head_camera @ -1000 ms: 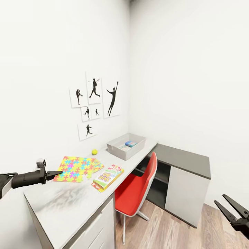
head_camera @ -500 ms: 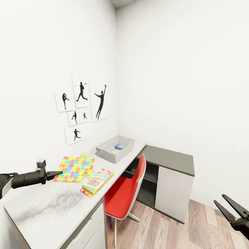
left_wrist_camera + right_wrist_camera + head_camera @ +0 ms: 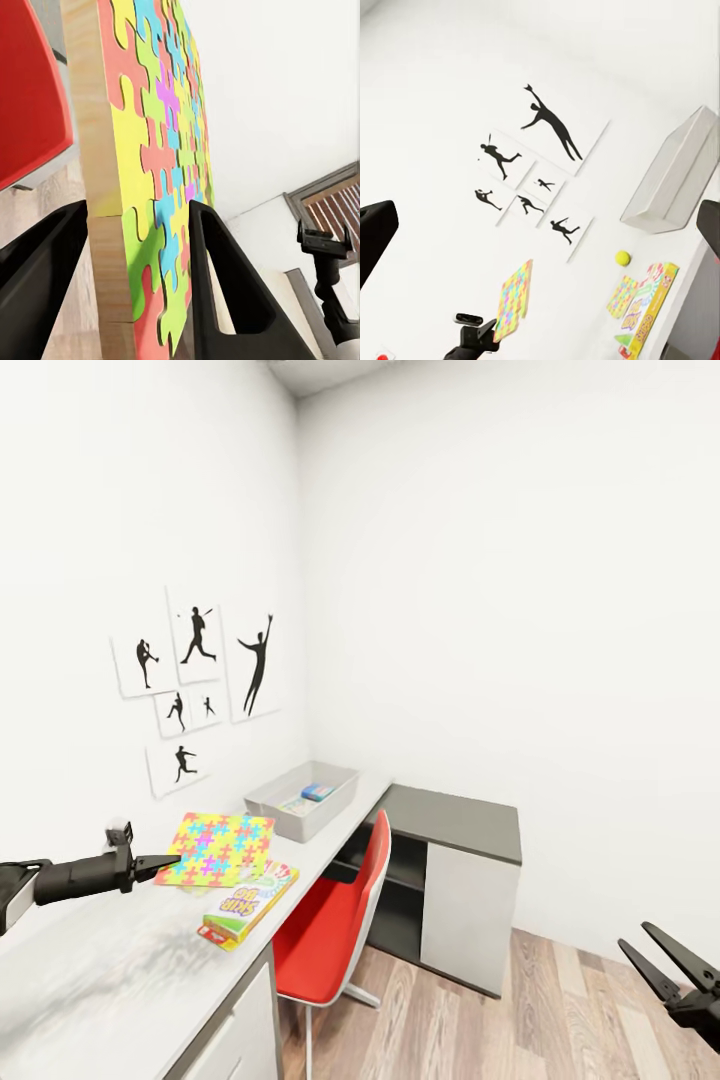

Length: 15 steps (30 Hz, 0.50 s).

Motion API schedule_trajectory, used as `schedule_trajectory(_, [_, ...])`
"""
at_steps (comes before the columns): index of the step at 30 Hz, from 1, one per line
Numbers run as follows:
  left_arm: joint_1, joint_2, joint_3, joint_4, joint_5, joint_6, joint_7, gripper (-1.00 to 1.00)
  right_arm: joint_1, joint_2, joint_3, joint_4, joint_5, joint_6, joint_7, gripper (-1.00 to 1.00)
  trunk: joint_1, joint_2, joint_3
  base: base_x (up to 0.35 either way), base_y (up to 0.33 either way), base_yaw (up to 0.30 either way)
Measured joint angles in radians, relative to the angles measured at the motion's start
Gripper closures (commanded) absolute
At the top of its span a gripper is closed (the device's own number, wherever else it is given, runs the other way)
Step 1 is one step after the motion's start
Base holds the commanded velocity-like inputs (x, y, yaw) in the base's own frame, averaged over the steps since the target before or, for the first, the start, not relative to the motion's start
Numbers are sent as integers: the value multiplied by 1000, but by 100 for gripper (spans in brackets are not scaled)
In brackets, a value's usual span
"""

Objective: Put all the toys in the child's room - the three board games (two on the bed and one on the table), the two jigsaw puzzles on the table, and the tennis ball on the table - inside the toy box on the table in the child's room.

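Over the last second our view swings right — the table and toy box slide left, so we're turning. Our left gripper pinches a jigsaw puzzle above the table; our right gripper hangs spread — box well ahead.

You get bright, even, shadowless light; the near tabletop smears blurry, and walls bow toward the edges.

the head camera has swung right; the left gripper now carries a jigsaw puzzle.
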Motion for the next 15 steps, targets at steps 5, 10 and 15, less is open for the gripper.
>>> schedule_trajectory(5, [-1,0,-1,0,0,0,0,100,0,0,0,0,0,0,0,-100,-19,34,20,0,0,-223])
schedule_trajectory(10, [-1,-1,-1,0,0,0,0,100,-1,0,0,0,0,0,0,-100,-38,69,41,0,0,-223])
schedule_trajectory(15, [-1,-1,-1,0,0,-1,0,100,0,0,0,0,0,-1,0,-100,-57,104,63,0,0,-223])
